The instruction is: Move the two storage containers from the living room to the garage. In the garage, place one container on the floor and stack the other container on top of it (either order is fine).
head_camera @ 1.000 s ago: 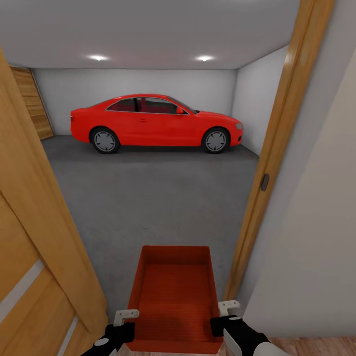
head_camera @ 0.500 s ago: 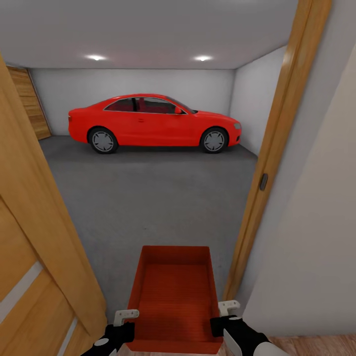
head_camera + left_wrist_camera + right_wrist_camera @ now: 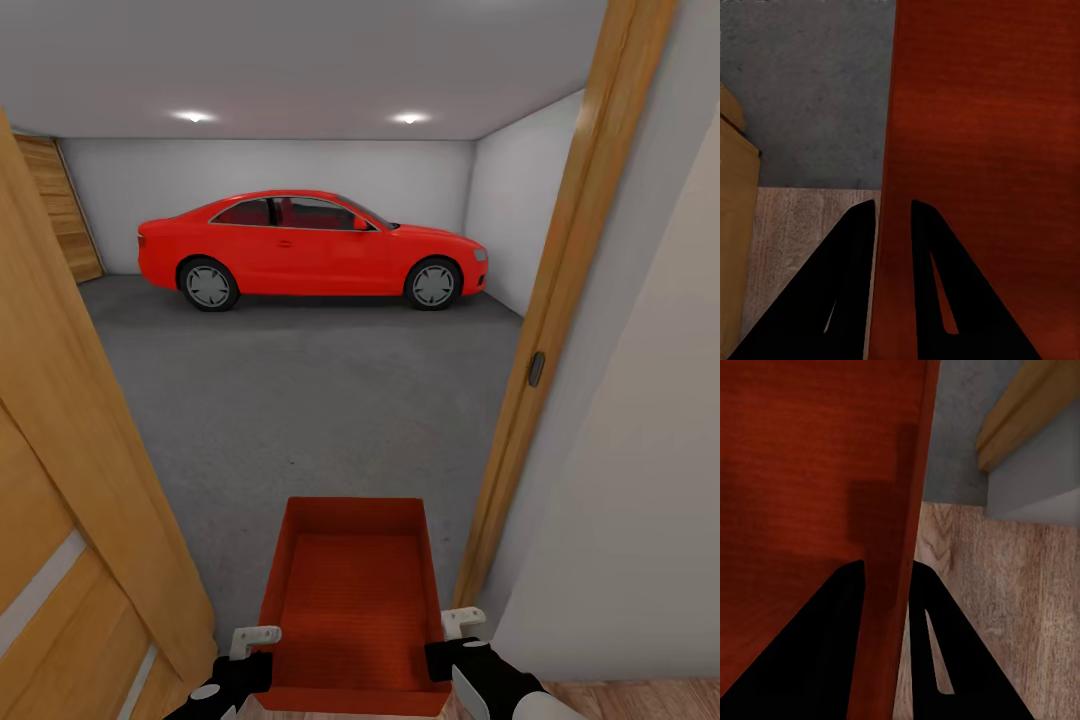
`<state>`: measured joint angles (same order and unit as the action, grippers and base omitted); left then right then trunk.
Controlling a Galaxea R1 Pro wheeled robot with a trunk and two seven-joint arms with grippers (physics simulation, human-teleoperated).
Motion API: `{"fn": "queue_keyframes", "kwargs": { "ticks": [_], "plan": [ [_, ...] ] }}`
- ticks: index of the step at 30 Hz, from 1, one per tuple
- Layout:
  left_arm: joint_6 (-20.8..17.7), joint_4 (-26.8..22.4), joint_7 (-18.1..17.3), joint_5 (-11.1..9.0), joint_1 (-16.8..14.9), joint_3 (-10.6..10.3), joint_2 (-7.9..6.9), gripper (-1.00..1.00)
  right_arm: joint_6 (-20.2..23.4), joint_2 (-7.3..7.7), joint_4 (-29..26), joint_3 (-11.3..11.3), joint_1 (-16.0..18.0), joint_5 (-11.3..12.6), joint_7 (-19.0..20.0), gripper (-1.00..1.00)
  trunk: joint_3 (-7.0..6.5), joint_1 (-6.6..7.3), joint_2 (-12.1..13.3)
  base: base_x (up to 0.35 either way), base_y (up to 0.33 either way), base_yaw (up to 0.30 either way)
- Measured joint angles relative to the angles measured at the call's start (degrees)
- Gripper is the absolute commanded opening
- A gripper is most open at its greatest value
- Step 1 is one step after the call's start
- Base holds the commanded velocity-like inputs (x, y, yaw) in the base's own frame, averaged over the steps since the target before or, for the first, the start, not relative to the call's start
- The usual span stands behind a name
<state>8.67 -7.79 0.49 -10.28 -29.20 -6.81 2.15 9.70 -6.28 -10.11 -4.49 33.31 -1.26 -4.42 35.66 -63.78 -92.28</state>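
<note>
One red-orange storage container (image 3: 350, 600), open-topped and empty, hangs level in front of me at the doorway, held by both long side walls. My left gripper (image 3: 262, 655) is shut on its left wall, and the wrist view shows the black fingers (image 3: 855, 255) straddling the container's wall (image 3: 982, 150). My right gripper (image 3: 445, 645) is shut on the right wall; there too the fingers (image 3: 926, 607) clamp the container's rim (image 3: 810, 472). Beyond the threshold lies the garage with its speckled grey concrete floor (image 3: 300, 400).
An open orange wooden door (image 3: 70, 500) with frosted strips stands close on the left. The wooden door frame (image 3: 540, 380) and a white wall (image 3: 640, 500) are close on the right. A red car (image 3: 310, 250) is parked along the far wall. Light wood flooring (image 3: 640, 700) lies under me.
The whole view has shifted slightly, with the car drifting a little left in the picture. The container stays in the same place between both grippers.
</note>
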Motion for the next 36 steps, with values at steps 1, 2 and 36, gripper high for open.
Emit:
{"fn": "queue_keyframes", "kwargs": {
  "ticks": [1, 2, 36],
  "plan": [
    [0.00, 0.00, 0.00, 0.00, 0.00, 0.00, 0.00, -1.00, 0.00, 0.00, 0.00, 0.00, 0.00, 0.00, 0.00, -1.00, 0.00, 0.00, 0.00, 0.157, 0.079, 0.000],
    [-0.01, 0.00, 0.00, -0.03, 0.00, -0.03, 0.00, -1.00, 0.00, 0.01, 0.00, 0.00, 0.00, 0.00, 0.02, -1.00, 0.00, 0.01, 0.00, 0.144, 0.063, 0.000],
    [0.00, 0.00, 0.00, 0.00, 0.00, 0.00, 0.00, -1.00, 0.00, 0.00, 0.00, 0.02, 0.00, -0.02, 0.00, -1.00, 0.00, 0.00, 0.00, 0.110, 0.017, 0.000]
  ]
}}
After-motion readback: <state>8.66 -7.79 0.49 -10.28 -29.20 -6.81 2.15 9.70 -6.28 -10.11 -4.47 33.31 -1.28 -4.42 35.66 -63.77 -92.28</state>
